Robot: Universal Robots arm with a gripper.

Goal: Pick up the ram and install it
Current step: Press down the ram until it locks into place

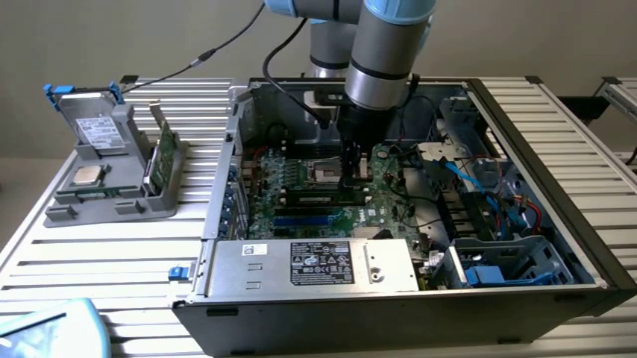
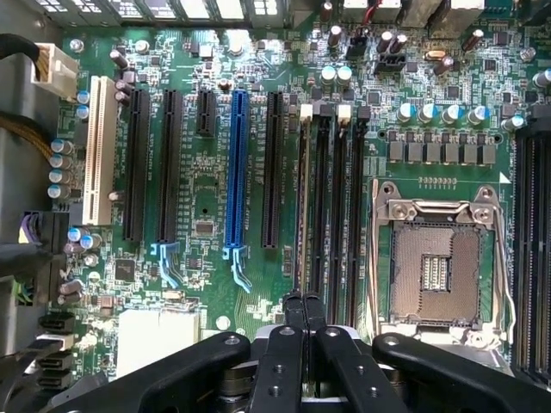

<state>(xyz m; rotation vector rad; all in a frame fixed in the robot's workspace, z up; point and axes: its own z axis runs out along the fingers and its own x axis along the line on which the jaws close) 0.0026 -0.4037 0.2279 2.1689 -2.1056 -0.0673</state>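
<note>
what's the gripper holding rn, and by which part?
Cannot tell. The gripper is down over the motherboard's memory slots, with no hold visible. One green ram stick stands in the grey holder outside the case.

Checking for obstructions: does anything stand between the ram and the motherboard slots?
Nothing visible does. The ram lies along the memory slots directly under the gripper, and no cable or part crosses that spot.

Robotics lab or test bench, slatted aluminium table (image 1: 119, 261), open PC case (image 1: 418, 298) with bare motherboard (image 2: 215, 224) (empty CPU socket), grey parts fixture (image 1: 115, 198), robot arm (image 1: 383, 52), plain wall.
</note>
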